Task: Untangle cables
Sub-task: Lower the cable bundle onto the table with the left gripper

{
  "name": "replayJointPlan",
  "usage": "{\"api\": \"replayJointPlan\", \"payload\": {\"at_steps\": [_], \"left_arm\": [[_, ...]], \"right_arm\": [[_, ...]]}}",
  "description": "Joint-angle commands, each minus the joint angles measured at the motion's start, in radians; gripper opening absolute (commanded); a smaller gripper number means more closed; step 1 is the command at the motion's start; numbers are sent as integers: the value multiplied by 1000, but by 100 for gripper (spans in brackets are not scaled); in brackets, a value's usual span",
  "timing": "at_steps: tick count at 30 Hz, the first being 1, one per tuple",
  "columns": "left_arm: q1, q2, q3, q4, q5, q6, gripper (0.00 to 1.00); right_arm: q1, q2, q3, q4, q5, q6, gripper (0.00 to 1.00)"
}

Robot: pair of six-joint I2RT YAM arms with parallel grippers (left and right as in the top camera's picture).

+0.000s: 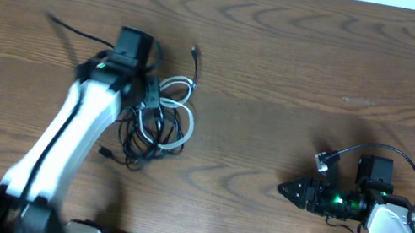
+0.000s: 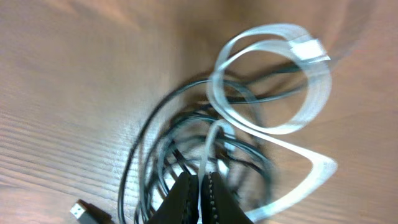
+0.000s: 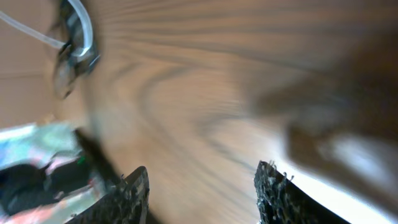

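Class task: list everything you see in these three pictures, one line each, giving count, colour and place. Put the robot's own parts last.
table: one, brown wood, under everything.
black cables: several tangled strands, number unclear, black, on the table's left half.
white cable: one, white, looped through the black tangle.
plugs: at least two, black with metal tips, on the table beside the tangle.
left arm: one, white, reaching over the tangle.
right arm: one, white and black, at the table's right side.
left gripper: one, black, shut on the white cable.
right gripper: one, black, open and empty, apart from the cables.
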Motion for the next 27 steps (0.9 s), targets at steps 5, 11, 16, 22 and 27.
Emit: {"api": "replayJointPlan", "payload": {"at_steps": [5, 11, 16, 22, 27], "left_arm": [[-2, -270, 31, -4, 133, -84, 8], [-2, -375, 31, -8, 217, -164, 7], [-2, -349, 23, -92, -14, -180, 26], [-2, -214, 16, -184, -21, -189, 50], [0, -64, 16, -237, -26, -190, 50]], "right_arm": [[5, -10, -7, 100, -447, -174, 53], [61, -33, -6, 211, -487, -158, 52], [148, -61, -6, 238, -294, -42, 52], [261, -62, -6, 261, -80, 96, 53], [340, -62, -6, 266, 70, 198, 53]]}}
